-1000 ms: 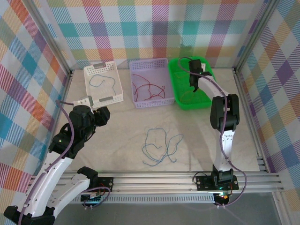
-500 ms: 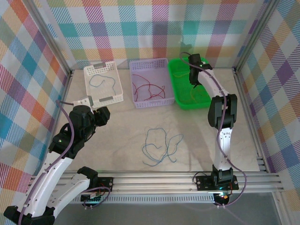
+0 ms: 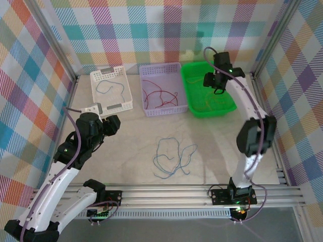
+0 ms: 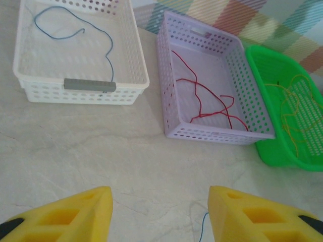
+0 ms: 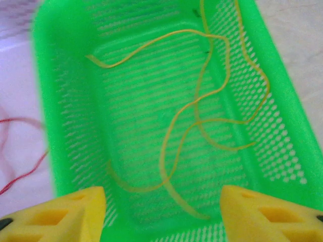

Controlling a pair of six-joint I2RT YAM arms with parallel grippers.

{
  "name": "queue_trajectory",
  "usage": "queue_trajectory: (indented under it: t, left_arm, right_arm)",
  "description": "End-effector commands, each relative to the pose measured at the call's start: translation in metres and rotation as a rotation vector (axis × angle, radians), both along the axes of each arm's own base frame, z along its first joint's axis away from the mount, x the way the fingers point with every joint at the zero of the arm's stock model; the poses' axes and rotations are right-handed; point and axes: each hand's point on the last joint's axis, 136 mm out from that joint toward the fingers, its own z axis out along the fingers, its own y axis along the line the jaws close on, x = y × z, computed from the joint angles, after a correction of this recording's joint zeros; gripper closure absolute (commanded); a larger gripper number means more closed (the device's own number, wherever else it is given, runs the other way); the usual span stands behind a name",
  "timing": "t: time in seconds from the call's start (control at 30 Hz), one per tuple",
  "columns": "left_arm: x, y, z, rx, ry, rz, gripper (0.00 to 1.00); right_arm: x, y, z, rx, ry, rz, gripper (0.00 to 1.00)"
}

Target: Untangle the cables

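Observation:
Blue cables (image 3: 171, 158) lie in loose loops on the table centre; one end (image 4: 203, 226) peeks between my left fingers. A single blue cable (image 3: 112, 85) rests in the white basket (image 3: 96, 77). Red cables (image 3: 160, 94) lie in the lilac basket (image 3: 177, 66), also seen as red cables (image 4: 209, 103) from the left wrist. Orange-yellow cables (image 5: 202, 108) lie in the green basket (image 5: 60, 101). My right gripper (image 3: 217, 83) hangs open above the green basket (image 3: 187, 96), holding nothing. My left gripper (image 3: 108, 125) is open above bare table, near the white basket's front.
The three baskets stand side by side along the back wall. Checked fabric walls and metal posts enclose the table on three sides. A metal rail (image 3: 166, 191) runs along the near edge.
The right arm has lifted and swung back to the right over the green basket. The left arm has barely shifted.

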Motion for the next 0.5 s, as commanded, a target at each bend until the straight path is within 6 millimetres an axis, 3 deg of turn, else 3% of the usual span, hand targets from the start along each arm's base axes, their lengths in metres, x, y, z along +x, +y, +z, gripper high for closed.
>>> queue_trajectory:
  t: [0.0, 0.23, 0.47]
  left_arm:
    - [0.001, -0.014, -0.008, -0.003, 0.063, -0.071, 0.48]
    - [0.003, -0.046, -0.037, 0.012, 0.234, -0.192, 0.48]
    - [-0.009, -0.084, -0.073, 0.125, 0.390, -0.315, 0.46]
  right_arm:
    - [-0.037, 0.037, -0.009, 0.173, 0.045, 0.112, 0.37]
    - [-0.124, 0.052, -0.060, 0.239, 0.118, 0.183, 0.32]
    - [-0.178, 0.055, -0.084, 0.264, 0.145, 0.230, 0.30]
